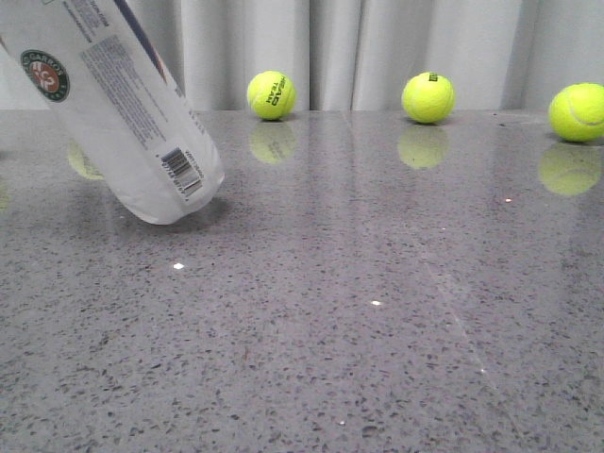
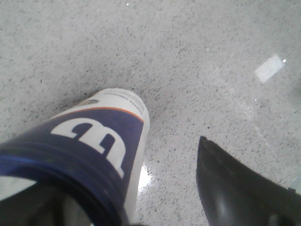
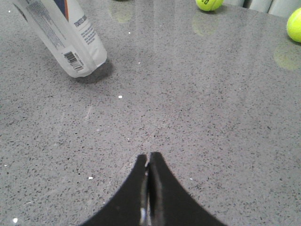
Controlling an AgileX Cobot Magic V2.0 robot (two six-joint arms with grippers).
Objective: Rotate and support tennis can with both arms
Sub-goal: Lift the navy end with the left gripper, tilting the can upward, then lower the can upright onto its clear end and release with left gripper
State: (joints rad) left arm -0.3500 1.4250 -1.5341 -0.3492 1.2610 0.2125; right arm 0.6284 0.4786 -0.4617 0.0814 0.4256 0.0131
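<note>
The tennis can leans at the left of the table, its white rounded base on the grey top and its upper end tilted up and to the left, out of the front view. Its barcode and round logo face the camera. In the left wrist view the can's navy band is close up. My left gripper is open: one black finger stands apart from the can and the other is hidden behind it. My right gripper is shut and empty, well away from the can.
Three yellow tennis balls lie along the far edge of the table in front of a pale curtain. Two of them show in the right wrist view.
</note>
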